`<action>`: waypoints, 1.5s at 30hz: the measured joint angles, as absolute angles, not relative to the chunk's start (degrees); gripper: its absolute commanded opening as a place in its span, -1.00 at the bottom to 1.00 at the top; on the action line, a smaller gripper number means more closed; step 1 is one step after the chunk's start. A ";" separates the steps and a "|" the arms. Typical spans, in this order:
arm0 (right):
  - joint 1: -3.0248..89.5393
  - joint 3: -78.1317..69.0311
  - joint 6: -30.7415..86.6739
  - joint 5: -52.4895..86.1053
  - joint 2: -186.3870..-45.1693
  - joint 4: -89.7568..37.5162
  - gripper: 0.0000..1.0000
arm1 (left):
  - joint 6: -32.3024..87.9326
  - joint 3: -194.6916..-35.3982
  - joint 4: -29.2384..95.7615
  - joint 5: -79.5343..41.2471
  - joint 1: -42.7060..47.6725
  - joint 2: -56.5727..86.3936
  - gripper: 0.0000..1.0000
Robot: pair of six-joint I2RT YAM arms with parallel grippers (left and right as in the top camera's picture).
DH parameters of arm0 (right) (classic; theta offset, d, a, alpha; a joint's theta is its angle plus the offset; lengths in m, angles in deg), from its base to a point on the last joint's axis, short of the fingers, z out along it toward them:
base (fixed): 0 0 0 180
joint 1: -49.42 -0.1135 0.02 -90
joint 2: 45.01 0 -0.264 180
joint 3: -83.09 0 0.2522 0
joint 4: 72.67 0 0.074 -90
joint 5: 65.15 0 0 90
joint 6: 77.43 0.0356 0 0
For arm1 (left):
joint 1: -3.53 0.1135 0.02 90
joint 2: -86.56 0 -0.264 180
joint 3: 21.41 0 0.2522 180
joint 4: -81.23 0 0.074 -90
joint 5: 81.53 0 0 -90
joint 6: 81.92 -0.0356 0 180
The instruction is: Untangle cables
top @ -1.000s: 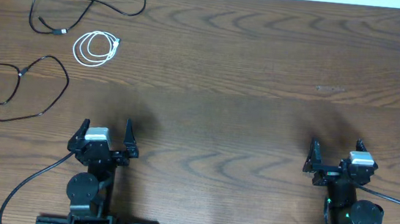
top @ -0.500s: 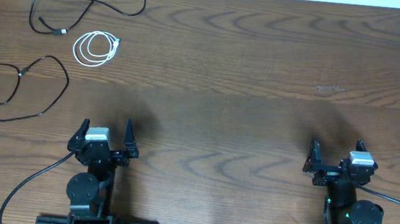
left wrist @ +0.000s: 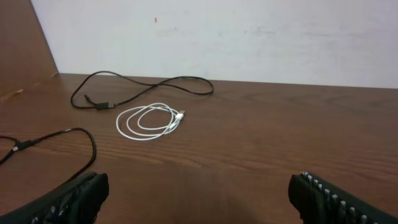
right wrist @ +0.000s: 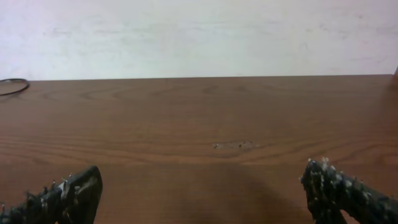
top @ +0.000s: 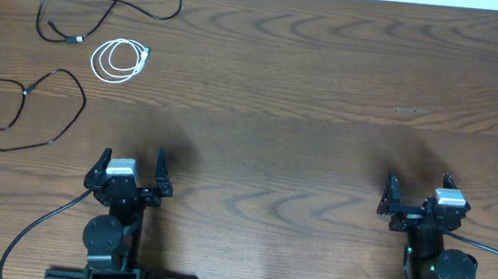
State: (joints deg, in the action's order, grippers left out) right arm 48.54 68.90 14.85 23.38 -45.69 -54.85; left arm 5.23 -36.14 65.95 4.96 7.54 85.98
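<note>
Three thin cables lie apart at the table's far left. A white cable (top: 117,60) is in a small round coil; it also shows in the left wrist view (left wrist: 149,121). A black cable (top: 115,6) snakes behind it, also in the left wrist view (left wrist: 149,86). Another black cable (top: 27,114) loops nearer the left edge, partly shown in the left wrist view (left wrist: 74,140). My left gripper (top: 130,163) is open and empty near the front edge, well short of the cables. My right gripper (top: 418,188) is open and empty at the front right.
The brown wooden table (top: 309,90) meets a white wall at the back. A wooden side panel (left wrist: 25,43) stands at the far left. Thick black cables (top: 34,229) run from the grippers toward the front edge. A small pale scuff (top: 410,110) marks the table.
</note>
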 measured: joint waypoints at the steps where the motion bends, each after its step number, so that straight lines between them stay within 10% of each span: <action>1: 48.54 68.90 14.85 23.38 -45.69 -54.85 0.99 | 5.23 -36.14 65.95 4.99 7.54 85.98 0.96; 45: 48.54 68.90 13.37 23.59 -45.69 -54.85 0.98 | 5.23 -36.14 65.95 4.99 7.54 85.98 0.96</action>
State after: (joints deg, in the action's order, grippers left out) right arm 48.54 68.90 13.37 23.59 -45.69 -54.85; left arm 5.23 -36.14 65.95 4.99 7.54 85.98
